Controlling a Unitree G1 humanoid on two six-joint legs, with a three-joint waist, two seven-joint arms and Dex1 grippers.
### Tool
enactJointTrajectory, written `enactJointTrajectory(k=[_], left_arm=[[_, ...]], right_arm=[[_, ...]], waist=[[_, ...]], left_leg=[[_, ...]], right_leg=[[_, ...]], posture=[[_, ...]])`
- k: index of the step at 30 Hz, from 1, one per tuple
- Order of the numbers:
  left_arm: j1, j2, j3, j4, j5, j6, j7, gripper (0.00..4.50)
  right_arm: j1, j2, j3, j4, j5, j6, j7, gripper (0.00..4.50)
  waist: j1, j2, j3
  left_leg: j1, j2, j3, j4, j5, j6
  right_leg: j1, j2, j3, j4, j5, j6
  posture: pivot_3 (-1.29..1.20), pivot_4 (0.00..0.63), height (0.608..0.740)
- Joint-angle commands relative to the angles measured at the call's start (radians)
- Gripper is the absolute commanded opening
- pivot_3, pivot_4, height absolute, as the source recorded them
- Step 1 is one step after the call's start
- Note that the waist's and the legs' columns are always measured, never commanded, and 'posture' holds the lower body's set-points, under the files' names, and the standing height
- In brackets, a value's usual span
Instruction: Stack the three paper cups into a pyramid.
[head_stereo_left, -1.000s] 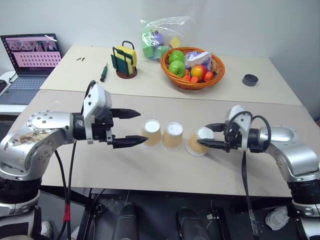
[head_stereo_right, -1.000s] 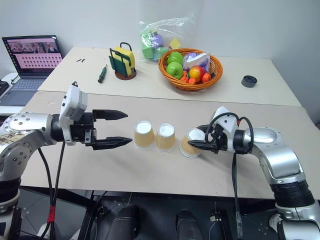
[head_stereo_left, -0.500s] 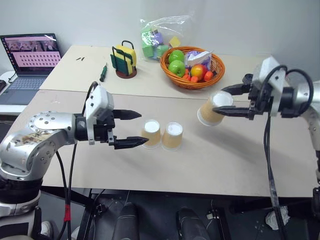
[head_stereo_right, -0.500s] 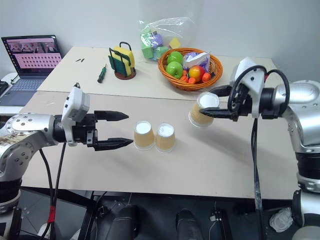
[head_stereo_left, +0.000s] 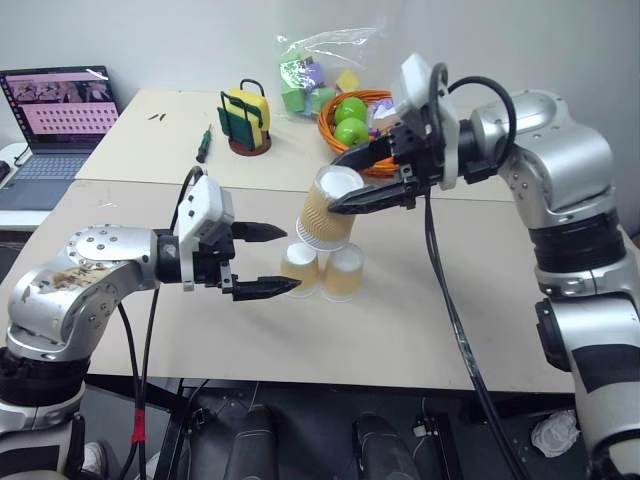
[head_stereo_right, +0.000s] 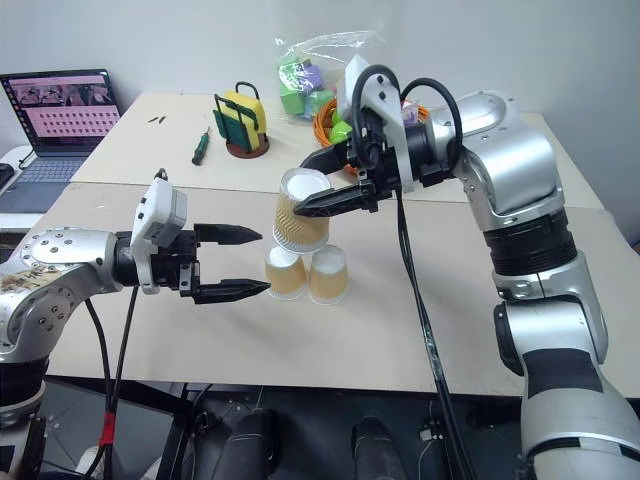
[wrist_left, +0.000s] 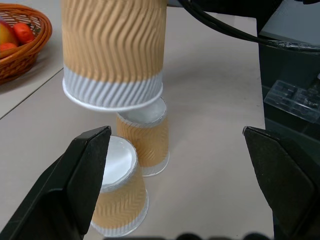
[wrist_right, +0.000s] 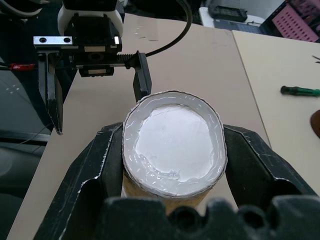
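Two tan paper cups (head_stereo_left: 300, 268) (head_stereo_left: 344, 272) stand upside down side by side on the near table, touching. The third paper cup (head_stereo_left: 322, 215) hangs tilted just above them, base upward, with my right gripper (head_stereo_left: 333, 185) shut on its upper part; the right wrist view shows its white base (wrist_right: 174, 145) between the fingers (wrist_right: 255, 165). My left gripper (head_stereo_left: 290, 258) stands open and level just left of the two standing cups, not touching them. The left wrist view shows the held cup (wrist_left: 114, 55) hovering over the pair (wrist_left: 120, 195) (wrist_left: 145, 140). No pyramid stands.
On the far table are a fruit basket (head_stereo_left: 330, 125) partly behind my right gripper, a bag of coloured blocks (head_stereo_left: 310, 70), a sponge holder (head_stereo_left: 247, 120) and a screwdriver (head_stereo_left: 206, 145). A laptop (head_stereo_left: 62, 110) sits at the far left.
My right gripper lifted the third cup off the table at the right and carried it up and left to above the two standing cups. The left gripper stayed put.
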Motion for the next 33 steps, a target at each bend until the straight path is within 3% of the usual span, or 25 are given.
enactJointTrajectory(k=[1,22,24,26,33], left_arm=[[0.006,0.009,0.035,-0.038,-0.019,-0.009,0.006,4.5],[0.038,0.047,0.076,-0.074,-0.06,0.019,0.031,4.5],[0.038,0.047,0.073,-0.07,-0.059,0.017,0.031,4.5],[0.039,0.046,0.07,-0.067,-0.056,0.014,0.031,4.5],[0.047,0.039,0.074,-0.072,-0.059,0.016,0.044,4.5]], right_arm=[[-0.026,0.012,-0.002,0.029,-0.023,-0.052,0.038,2.6],[0.045,0.078,0.017,0.166,-0.122,-0.133,0.07,2.6],[0.039,0.075,-0.001,0.143,-0.103,-0.12,0.075,3.6],[0.02,0.071,-0.037,0.113,-0.06,-0.083,0.081,4.17],[-0.047,0.026,-0.189,0.037,0.102,0.066,0.081,4.17]], waist=[[-0.001,0.0,0.0],[-0.002,0.0,0.0],[-0.002,0.0,0.0],[-0.001,0.0,0.0],[-0.001,0.002,0.002]], left_leg=[[0.0,0.0,0.0,0.0,0.0,0.0],[0.001,0.0,0.0,0.0,0.0,0.0],[0.001,0.0,0.0,0.0,0.0,0.0],[0.001,0.0,0.0,0.0,0.0,0.0],[0.0,0.0,0.0,0.0,0.0,0.0]], right_leg=[[0.0,0.0,0.0,0.0,0.0,0.0],[0.0,0.0,0.0,0.0,0.0,0.0],[0.0,0.0,0.0,0.0,0.0,0.0],[0.0,0.0,0.0,0.0,0.0,0.0],[0.0,0.0,0.0,0.0,0.0,0.0]], posture=[[0.0,0.15,0.661],[0.0,0.15,0.661],[0.0,0.15,0.661],[0.0,0.15,0.661],[0.0,0.15,0.661]])
